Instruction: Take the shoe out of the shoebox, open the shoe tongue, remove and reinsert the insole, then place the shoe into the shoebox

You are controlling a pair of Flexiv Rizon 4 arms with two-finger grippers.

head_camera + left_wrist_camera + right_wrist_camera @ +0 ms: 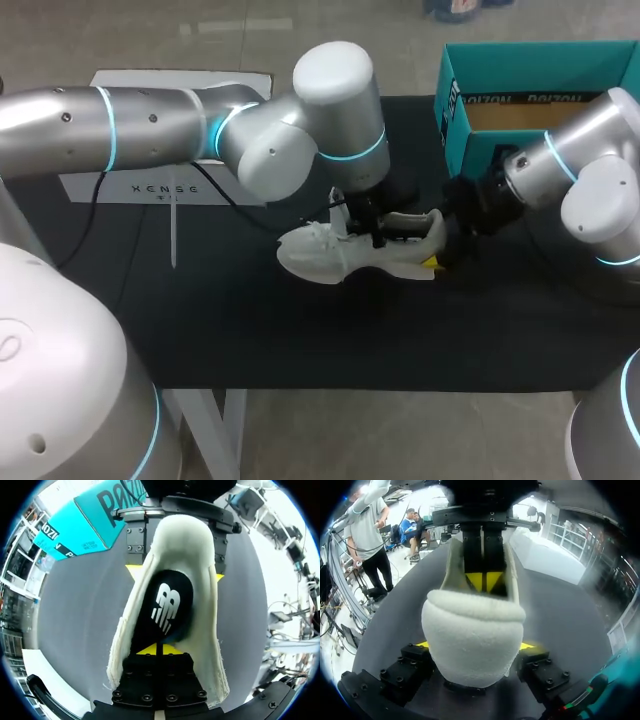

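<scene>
Right gripper (475, 645) clamped on the heel of the white fabric shoe (312, 252), one yellow tip on each side. The shoe sits upright on the black-covered table (250, 320), toe pointing away from this gripper, near the open teal cardboard shoebox (475, 150) but outside it. Left gripper (159, 650) is down in the shoe's mouth, tips pressed together at the front end of the black printed insole (167, 605); can't tell if they pinch anything.
</scene>
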